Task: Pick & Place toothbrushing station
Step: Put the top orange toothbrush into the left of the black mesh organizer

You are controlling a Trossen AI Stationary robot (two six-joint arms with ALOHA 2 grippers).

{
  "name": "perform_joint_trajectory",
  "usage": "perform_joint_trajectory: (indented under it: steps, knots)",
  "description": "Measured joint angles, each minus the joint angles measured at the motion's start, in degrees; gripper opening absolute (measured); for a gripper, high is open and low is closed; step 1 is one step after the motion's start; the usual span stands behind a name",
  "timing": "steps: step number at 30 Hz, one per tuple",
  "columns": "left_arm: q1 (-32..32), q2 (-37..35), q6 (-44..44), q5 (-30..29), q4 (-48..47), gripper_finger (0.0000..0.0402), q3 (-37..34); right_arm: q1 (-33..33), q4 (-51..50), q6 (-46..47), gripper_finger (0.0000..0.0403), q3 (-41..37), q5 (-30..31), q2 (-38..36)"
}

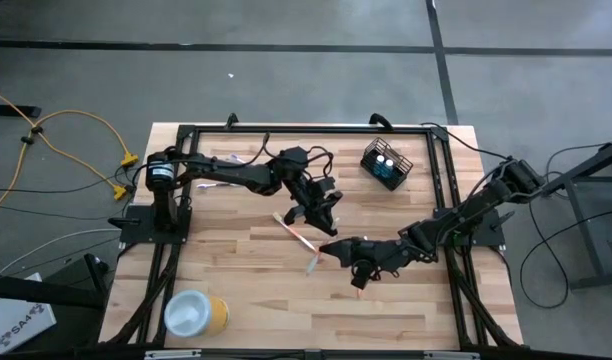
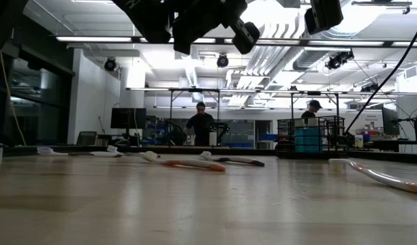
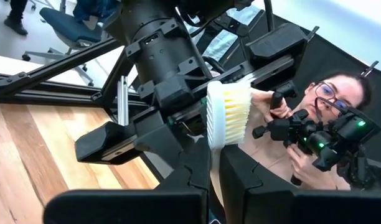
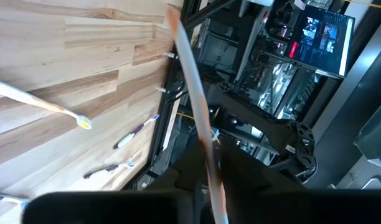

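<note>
- Toothbrushing station holder [image 1: 387, 164], black mesh with two blue tubes: upper right of the table [image 1: 236, 310] in the high view.
- Left hand [image 1: 321, 212], frame centre: clamped on a white-bristled toothbrush [image 3: 228, 114].
- Right hand [image 1: 331, 250], just below: grips a pale toothbrush handle [image 4: 193, 81].
- Loose toothbrushes [image 4: 41, 102] lie on the wood.

One wire-mesh holder [image 1: 387, 164], two blue tubes [image 1: 385, 160], one yellow cylinder [image 1: 196, 314].
</note>
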Motion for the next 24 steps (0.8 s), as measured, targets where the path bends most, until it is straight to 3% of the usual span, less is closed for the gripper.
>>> perform_joint_trajectory:
  steps: [9,18,24]
  knots:
    - [-0.31,0.00,-0.44,0.33,0.01,0.0004,0.00,-0.07,-0.49,1.63,0.0080,0.03,-1.36,0.00]
    - [-0.26,0.02,-0.72,0.31,0.18,0.0004,0.00,0.79,-1.41,1.64,0.0087,0.07,-1.48,-0.02]
    - [-0.02,0.02,-0.89,0.35,0.25,0.0004,0.00,1.92,-1.43,1.85,0.0087,0.07,1.96,-0.02]
